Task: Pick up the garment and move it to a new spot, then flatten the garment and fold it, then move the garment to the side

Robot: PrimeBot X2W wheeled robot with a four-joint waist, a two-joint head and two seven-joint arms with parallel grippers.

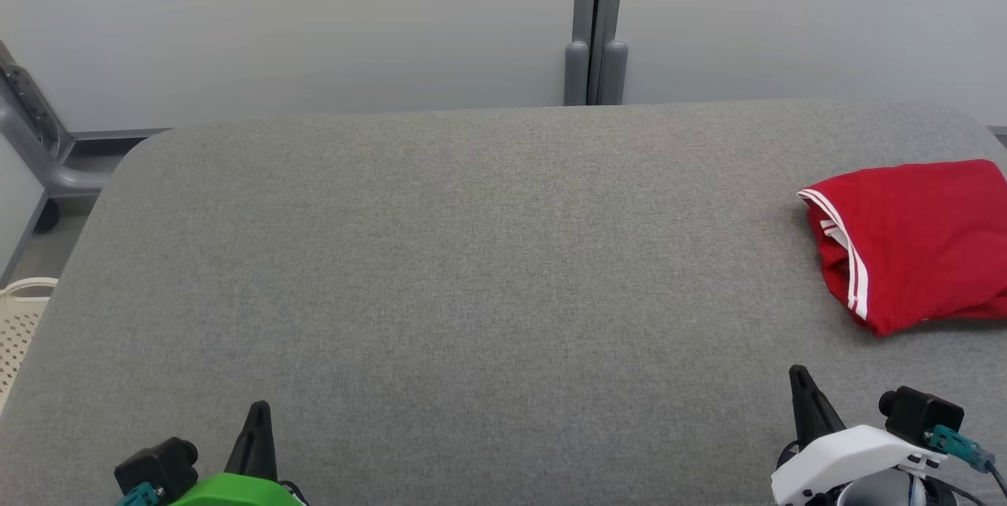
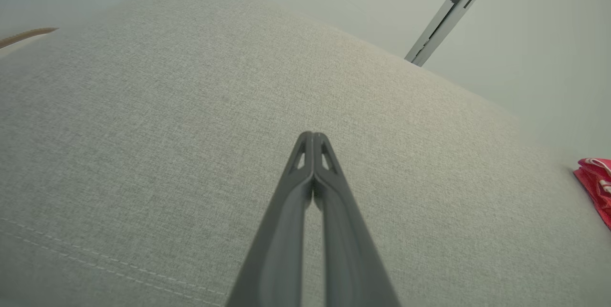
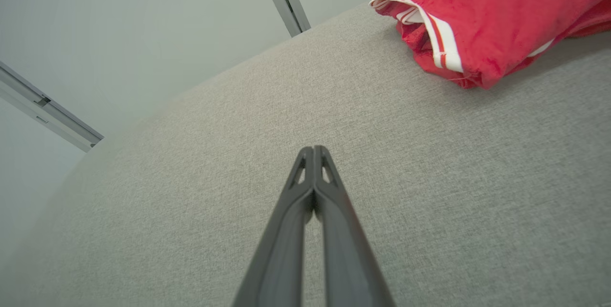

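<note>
Both grippers sit over the near edge of a grey fabric-covered table [image 1: 472,270], each with its two dark fingers pressed together tip to tip and nothing between them. The left gripper [image 1: 258,410] has bare woven cloth ahead of it and to both sides. In the left wrist view a line of pale stitching [image 2: 95,261] runs across the cover beside its fingers. The red garment [image 1: 920,242], folded into a compact bundle with white stripes along one hem, lies ahead of the right gripper [image 1: 799,376] and off to its right, apart from the fingertips, by the table's right edge. It is well apart from the left gripper, far to that gripper's right. Beyond both grippers the table's rounded far edge meets pale wall panels [image 1: 315,18] joined by a grey upright post [image 1: 595,26]. Past the left gripper's left side, off the table, stand a grey metal frame [image 1: 35,136] and the corner of a cream perforated basket [image 1: 20,325].
</note>
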